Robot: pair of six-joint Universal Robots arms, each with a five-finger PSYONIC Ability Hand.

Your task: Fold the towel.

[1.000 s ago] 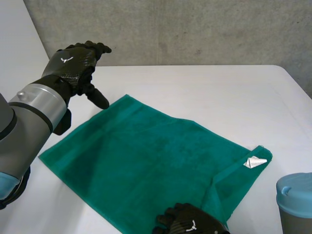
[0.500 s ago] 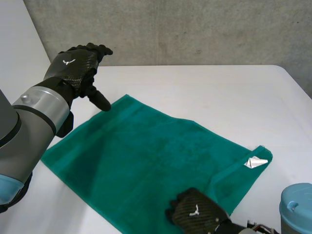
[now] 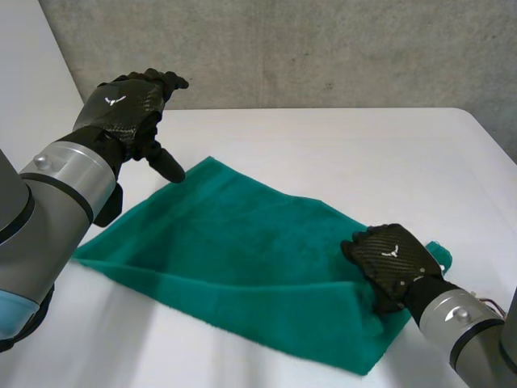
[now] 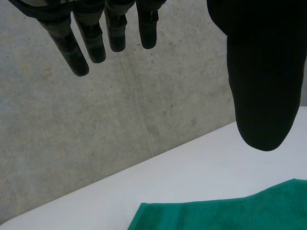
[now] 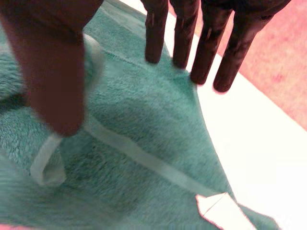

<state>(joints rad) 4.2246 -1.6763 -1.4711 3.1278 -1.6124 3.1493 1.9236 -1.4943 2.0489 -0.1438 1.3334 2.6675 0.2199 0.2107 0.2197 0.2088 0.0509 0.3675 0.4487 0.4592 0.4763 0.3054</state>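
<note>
Locate the green towel (image 3: 242, 259) lying on the white desk (image 3: 363, 153) with its near side folded over, turned so that one corner points toward the concrete wall (image 3: 283, 48) and another toward the right side. The edge nearest the robot runs slanted across the desk.

Check the left hand (image 3: 125, 109): it is raised over the desk beside the towel's far corner, with the thumb pointing down toward that corner. In the left wrist view, its fingers (image 4: 76, 48) are straight and set well apart from the thumb, with nothing between them. The towel's corner lies on the desk beyond the thumb.

Check the right hand (image 3: 392, 257): it sits palm down over the towel's right corner, and the tip of that corner shows just beyond it. In the right wrist view, its fingers (image 5: 206, 43) are straight and spread away from the thumb, with no cloth pinched. Under the palm you see the woven hem band (image 5: 139, 155), a small hanging loop (image 5: 45, 163) by the thumb, and a white label (image 5: 223, 211) at the towel's edge. You cannot tell whether the palm touches the cloth.
</note>
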